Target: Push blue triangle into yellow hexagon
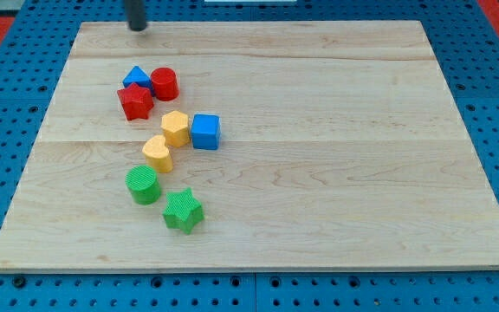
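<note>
The blue triangle [136, 77] sits in the upper left part of the wooden board [336, 156], touching the red star [135, 101] below it and the red cylinder [165, 83] at its right. The yellow hexagon [175, 127] lies lower and to the right, touching the blue cube [205, 131]. My tip [137, 27] is at the view's top edge of the board, directly above the blue triangle and apart from it.
A yellow heart [157, 152] lies below the hexagon. A green cylinder [143, 185] and a green star [183, 211] sit further down. The board rests on a blue perforated table [492, 87].
</note>
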### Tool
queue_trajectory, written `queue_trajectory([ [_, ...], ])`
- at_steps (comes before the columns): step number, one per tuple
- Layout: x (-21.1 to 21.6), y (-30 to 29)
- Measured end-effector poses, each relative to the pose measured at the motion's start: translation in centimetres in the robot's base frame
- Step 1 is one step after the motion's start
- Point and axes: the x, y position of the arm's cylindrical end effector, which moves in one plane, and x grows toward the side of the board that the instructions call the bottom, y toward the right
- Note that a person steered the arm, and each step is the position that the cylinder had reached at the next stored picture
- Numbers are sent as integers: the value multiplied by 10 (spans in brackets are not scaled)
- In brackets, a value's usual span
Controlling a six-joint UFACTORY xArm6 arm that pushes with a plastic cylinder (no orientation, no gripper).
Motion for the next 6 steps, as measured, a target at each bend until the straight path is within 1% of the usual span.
queue_trajectory([
  [1, 43, -17],
  [2, 85, 35],
  [3, 104, 42],
  [5, 148, 102],
  [6, 140, 91],
])
